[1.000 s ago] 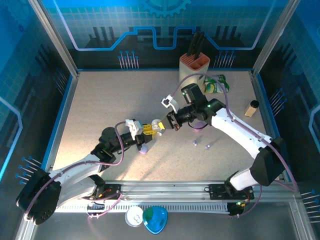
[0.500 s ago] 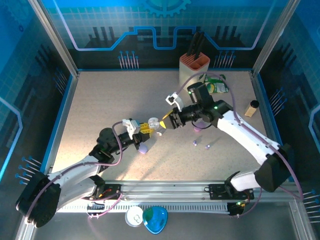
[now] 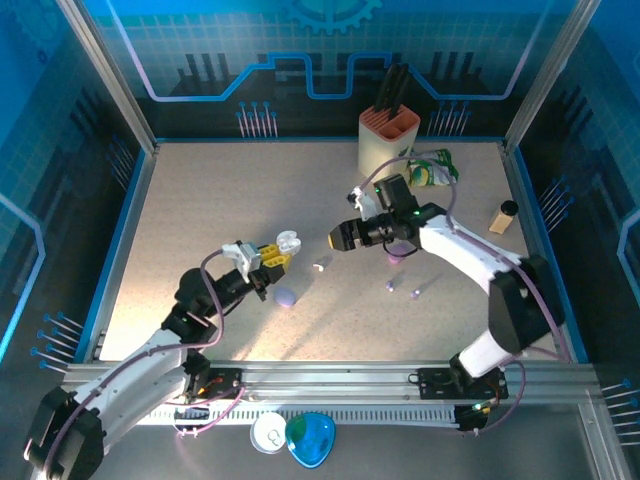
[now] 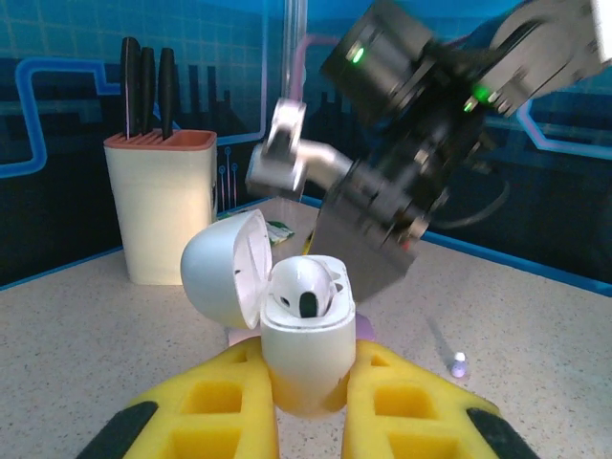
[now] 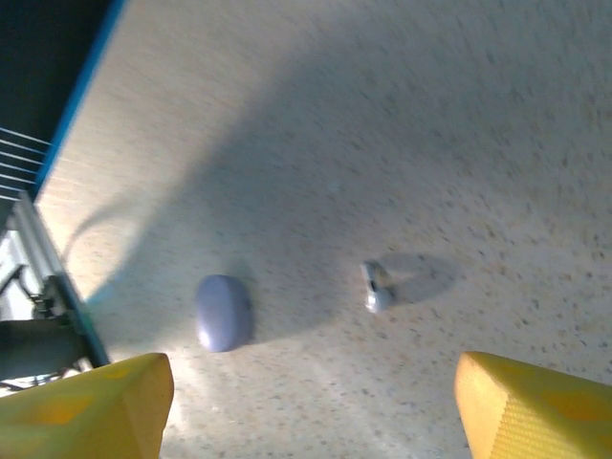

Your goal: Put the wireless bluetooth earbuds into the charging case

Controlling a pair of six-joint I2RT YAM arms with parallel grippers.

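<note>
Gripping a white charging case [image 4: 308,330], the left hand [image 4: 308,397] is clamped on the lower body between two blocky yellow fingers [image 4: 215,402] with square recessed pockets. Case: smooth glossy plastic, rounded. It stands upright, mouth up, with its domed lid [image 4: 228,270] hinged open and leaning left in the left wrist view. One white earbud with a dark oval mark sits in the insert. From above, this hand [image 3: 272,257] holds the case [image 3: 288,240] off the desk [image 3: 200,200], left of centre.

Right hand [image 5: 306,411]: open, nothing between the yellow fingertips [image 5: 86,406], which sit far apart at the lower corners of its own view. From above it [image 3: 335,240] hangs over the desk, facing the left hand.

White earbud [image 5: 376,285]: lies on its side on the matt, speckled, stone-look desk. Its long axis runs near vertical in the right wrist view, slightly tilted. The picture is soft; cannot tell which end is the stem. From above it [image 3: 320,265] sits between the two hands, touching neither.

Lilac case [image 5: 223,312]: closed, smooth pebble shape, left of that earbud and apart from it.

A lilac earbud [image 3: 390,286] and a second lilac earbud [image 3: 413,293] lie near each other under the right arm, too small to read their orientation.

Knife block [image 3: 388,135]: cream body, terracotta top, black handles, at the far edge.
</note>
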